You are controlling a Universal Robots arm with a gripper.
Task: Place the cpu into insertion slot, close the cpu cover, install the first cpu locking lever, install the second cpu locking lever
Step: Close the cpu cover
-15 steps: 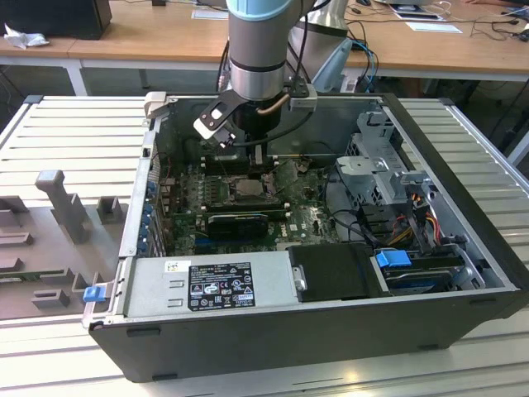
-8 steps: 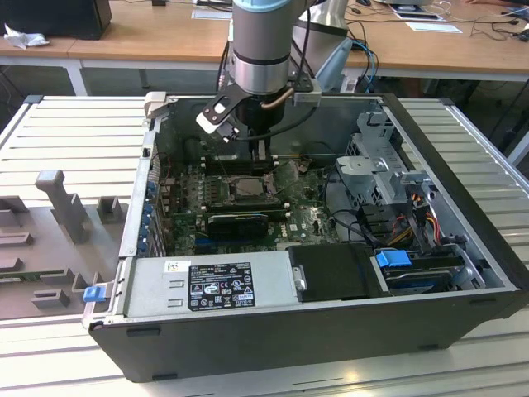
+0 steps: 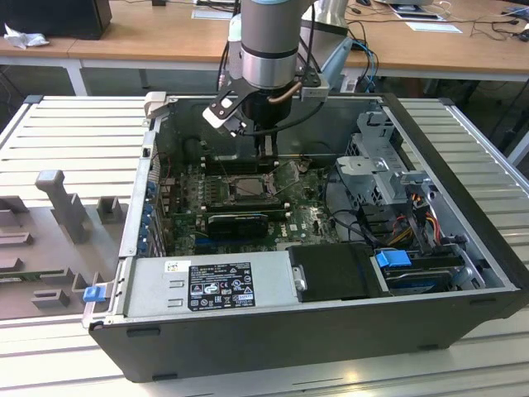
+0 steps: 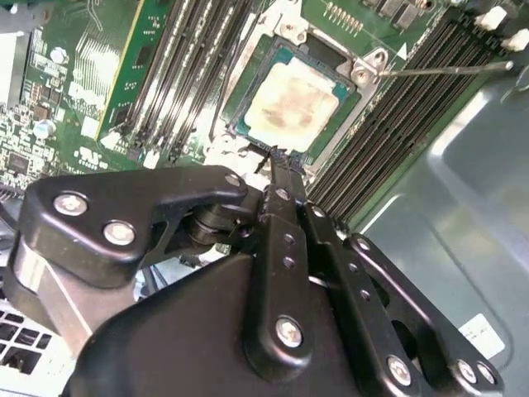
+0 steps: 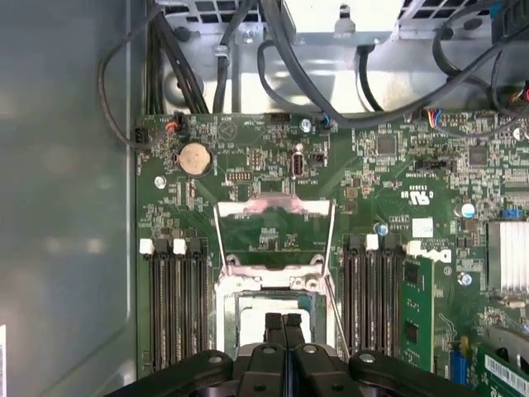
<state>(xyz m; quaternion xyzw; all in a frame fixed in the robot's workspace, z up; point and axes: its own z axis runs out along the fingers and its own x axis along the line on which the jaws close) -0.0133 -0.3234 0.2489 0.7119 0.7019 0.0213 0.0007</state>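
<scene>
While the grey robot arm point(image 3: 269, 41) reaches down into the open black computer case point(image 3: 248, 351) standing on the pale slatted table point(image 3: 74, 132), the black two-fingered tool point(image 3: 265, 153) hangs low over the green motherboard point(image 5: 248, 149). In the exterior view it sits at the far edge of the square dark insertion slot point(image 3: 238, 188). Both wrist views show the tool's fingers point(image 5: 274, 327) pressed together with nothing seen between them. Their tips lie over one edge of the slot; whether they touch it cannot be told.

The small flat square pale silvery-beige cpu point(image 4: 293, 103) lies flat inside the insertion slot, its green border showing within the rim. The thin square silvery metal cpu cover point(image 5: 273, 205) is swung open. It tilts up from the side of the slot away from the tool, and the board is visible through its large central cut-out. A thin silvery wire locking lever point(image 4: 446, 69) juts from a corner of the slot across the long black memory slots point(image 5: 175, 298), which flank the slot on both sides. A round silver coin cell point(image 5: 195, 157) sits on the board beyond the open cover.

Along the near wall of the case lies the grey power supply box point(image 3: 207, 285), and a grey metal drive cage point(image 3: 376, 157) stands at the exterior view's right
</scene>
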